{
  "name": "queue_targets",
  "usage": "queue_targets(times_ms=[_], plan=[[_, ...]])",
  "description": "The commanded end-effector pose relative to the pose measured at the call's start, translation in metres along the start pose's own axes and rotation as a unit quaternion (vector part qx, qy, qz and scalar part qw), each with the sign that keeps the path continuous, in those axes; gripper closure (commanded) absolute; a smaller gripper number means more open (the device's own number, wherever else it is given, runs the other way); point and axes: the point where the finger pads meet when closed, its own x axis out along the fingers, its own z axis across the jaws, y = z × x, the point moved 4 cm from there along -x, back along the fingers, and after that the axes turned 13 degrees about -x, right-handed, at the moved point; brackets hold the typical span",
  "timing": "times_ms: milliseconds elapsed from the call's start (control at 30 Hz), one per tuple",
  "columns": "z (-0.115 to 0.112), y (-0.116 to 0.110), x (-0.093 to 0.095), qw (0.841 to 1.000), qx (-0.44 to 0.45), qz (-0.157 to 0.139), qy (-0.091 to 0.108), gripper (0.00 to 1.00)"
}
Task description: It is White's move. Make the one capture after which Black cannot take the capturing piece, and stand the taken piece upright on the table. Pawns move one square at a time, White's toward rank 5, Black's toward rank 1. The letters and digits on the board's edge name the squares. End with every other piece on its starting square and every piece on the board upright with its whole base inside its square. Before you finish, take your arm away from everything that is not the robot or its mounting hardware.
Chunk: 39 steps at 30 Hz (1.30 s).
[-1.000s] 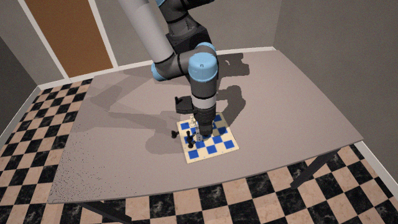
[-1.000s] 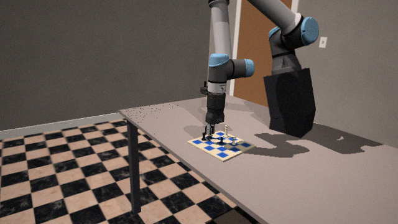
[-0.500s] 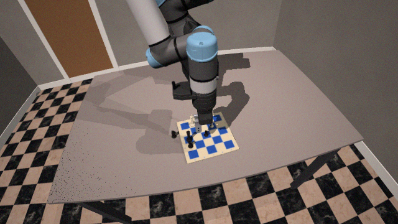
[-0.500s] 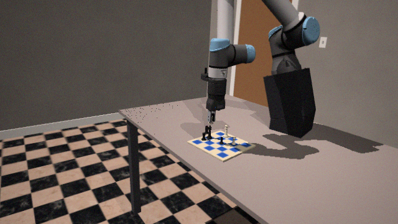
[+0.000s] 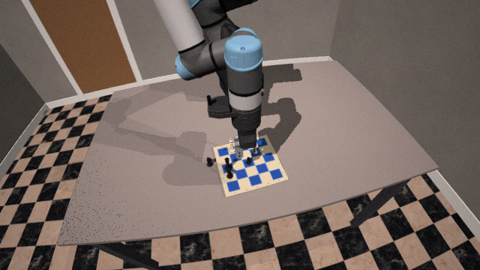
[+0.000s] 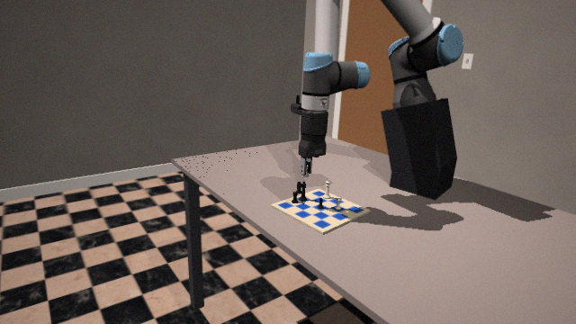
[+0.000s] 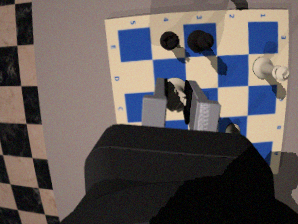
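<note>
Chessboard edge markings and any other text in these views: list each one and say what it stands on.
None can be read.
Chessboard border: small blue marks along the edges, too small and blurred to read.
Arm, gripper and table: no label or brand visible.

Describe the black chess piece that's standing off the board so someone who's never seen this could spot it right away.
Start at the blue and cream chessboard near the middle of the grey table. Look just past the board's left edge in the top view: a small black piece stands upright on the bare tabletop. It is the only piece off the board; every other one stands on a square or hangs in the gripper.
</note>
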Motion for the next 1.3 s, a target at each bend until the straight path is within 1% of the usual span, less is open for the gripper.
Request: queue_targets(times_ms=[0,67,133,600,733,900,967,1267], plan=[[-0.016,0.001,-0.001,1.000,-0.029,0.000,0.001,1.00],[-0.031,0.001,-0.002,0.998,-0.059,0.000,0.001,1.00],[-0.039,0.001,-0.002,0.997,-0.074,0.000,0.001,1.00],[-0.039,0.001,-0.002,0.997,-0.075,0.000,0.001,1.00],[-0.039,0.001,0.001,0.997,-0.075,0.000,0.001,1.00],[-0.040,0.001,0.014,0.997,-0.075,0.000,0.001,1.00],[-0.040,0.001,0.014,0.997,-0.075,0.000,0.001,1.00],[-0.040,0.002,0.056,0.997,-0.075,0.000,0.001,1.00]])
